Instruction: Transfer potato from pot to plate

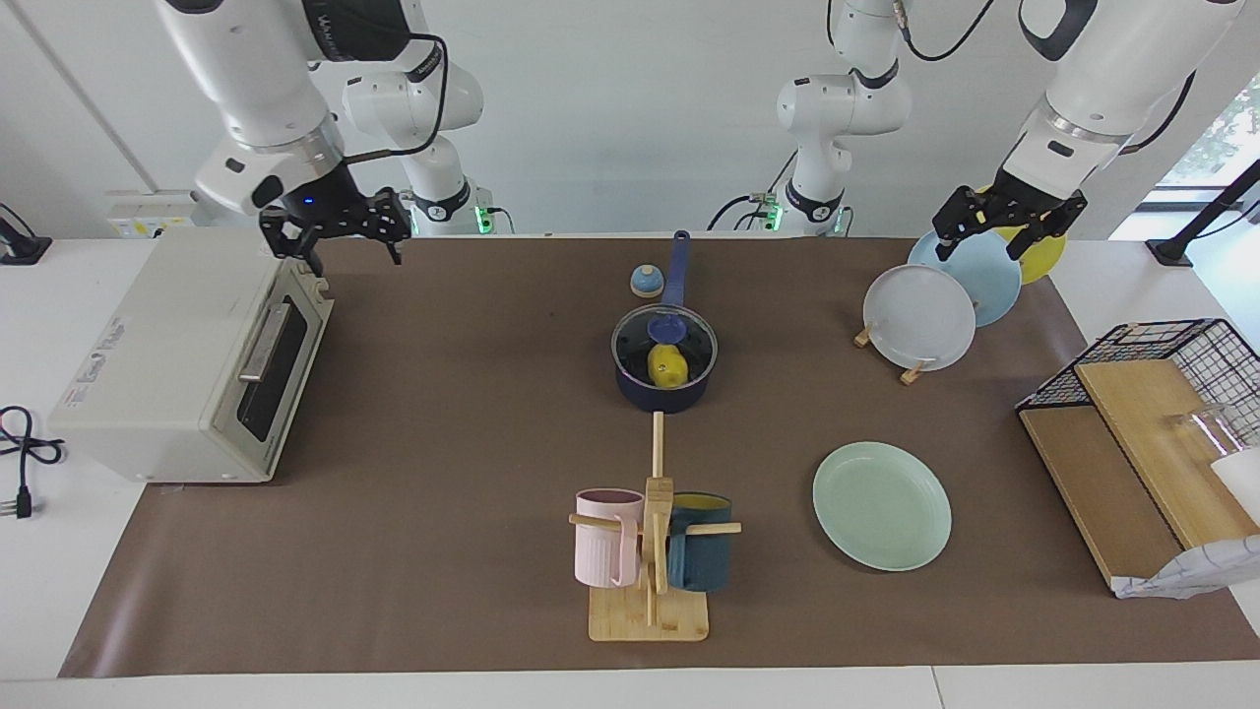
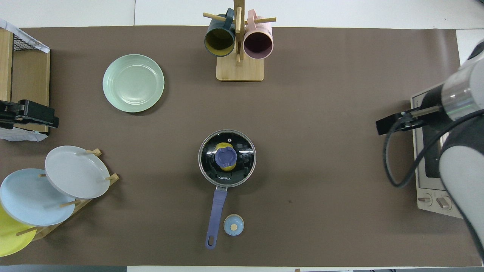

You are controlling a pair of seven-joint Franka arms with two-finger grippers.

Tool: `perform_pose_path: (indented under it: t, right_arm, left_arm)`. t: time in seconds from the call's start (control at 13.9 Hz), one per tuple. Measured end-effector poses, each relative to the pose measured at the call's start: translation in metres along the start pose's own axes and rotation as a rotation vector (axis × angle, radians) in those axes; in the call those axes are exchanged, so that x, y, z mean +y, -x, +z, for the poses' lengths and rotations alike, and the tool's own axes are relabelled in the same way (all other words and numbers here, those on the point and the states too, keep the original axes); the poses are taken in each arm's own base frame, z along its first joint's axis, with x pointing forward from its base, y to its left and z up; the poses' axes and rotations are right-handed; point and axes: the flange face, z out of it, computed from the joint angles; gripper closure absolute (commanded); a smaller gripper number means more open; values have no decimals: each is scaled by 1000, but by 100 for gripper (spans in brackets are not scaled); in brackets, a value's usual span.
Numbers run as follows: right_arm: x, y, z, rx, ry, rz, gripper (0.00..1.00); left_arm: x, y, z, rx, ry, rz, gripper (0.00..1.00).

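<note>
Nothing of the transfer is done yet, by the look of it: you are at the very start, and a glass lid (image 1: 664, 338) covers the pot (image 1: 662, 386), so I judge that the lid must come off before anything else.

Nearest your arms' bases, both hands hang in the air and hold nothing. Your left hand (image 1: 1010, 225) is near the plate rack (image 1: 911, 372) at its own end of the tabletop (image 1: 443, 414), fingers spread. Your right hand (image 1: 335, 228) hangs by the top corner of the toaster oven (image 1: 177, 364), fingers also parted, touching nothing.

Well apart from both hands, about midway between them, sits the pot, its long handle pointing back toward the robots. The potato (image 1: 667, 365) lies inside it, under the lid's knob (image 2: 226, 157).

Farther still, out toward the left hand's end, the plate (image 1: 882, 505) lies flat, beside the mug stand (image 1: 650, 591).

Your next move calls for a hand to come down on the knob and lift the lid clear.
</note>
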Motion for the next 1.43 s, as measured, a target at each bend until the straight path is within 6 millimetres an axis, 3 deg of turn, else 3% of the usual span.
perform_pose_path:
  t: [0.14,0.36,0.5,0.57,0.93,1.15,1.43]
  right_arm:
    - [-86,-12,1,10,0,30,0]
    - [-225,-34,35,-5,15,72,0]
    - [-289,-45,63,43,-7,104,0]
    - [-307,-48,76,53,-13,108,0]
    - [-349,-55,139,114,35,42,0]
    - [-353,-52,184,92,56,26,0]
    - [-348,-38,205,64,78,17,0]
  left_arm:
    - [0,0,0,0,0,0,0]
    - [0,0,0,0,0,0,0]
    - [0,0,0,0,0,0,0]
    - [0,0,0,0,0,0,0]
    - [0,0,0,0,0,0,0]
    - [0,0,0,0,0,0,0]
    - [0,0,0,0,0,0,0]
